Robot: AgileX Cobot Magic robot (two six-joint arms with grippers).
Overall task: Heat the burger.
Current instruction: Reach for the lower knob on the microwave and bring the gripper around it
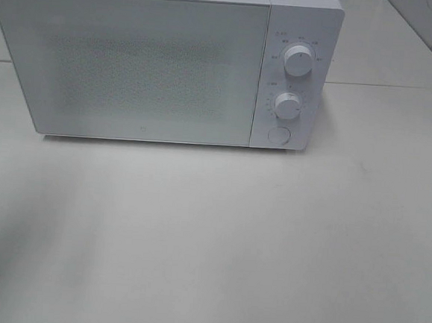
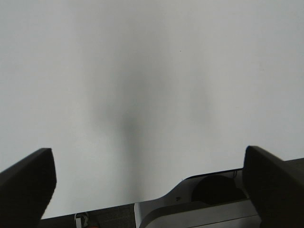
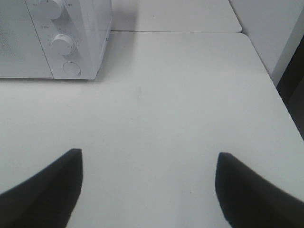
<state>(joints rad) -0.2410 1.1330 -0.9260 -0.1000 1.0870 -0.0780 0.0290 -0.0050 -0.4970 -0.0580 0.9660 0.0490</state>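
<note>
The burger shows in no view. A white microwave [image 1: 148, 66] stands at the back of the white table [image 1: 217, 244] with its door shut; it also shows in the right wrist view [image 3: 52, 38]. It has two dials [image 1: 299, 61] and a round button [image 1: 278, 135] on its right panel. My left gripper [image 2: 152, 185] is open over bare table, its dark fingers [image 2: 26, 187] wide apart. My right gripper [image 3: 149, 190] is open and empty, over the table in front and to the right of the microwave. Neither gripper shows in the exterior high view.
The table's right edge [image 3: 280, 99] drops off beside a dark gap. A seam [image 3: 180, 32] joins a second table surface behind. In the left wrist view a grey robot base part [image 2: 204, 204] lies beyond the table's edge.
</note>
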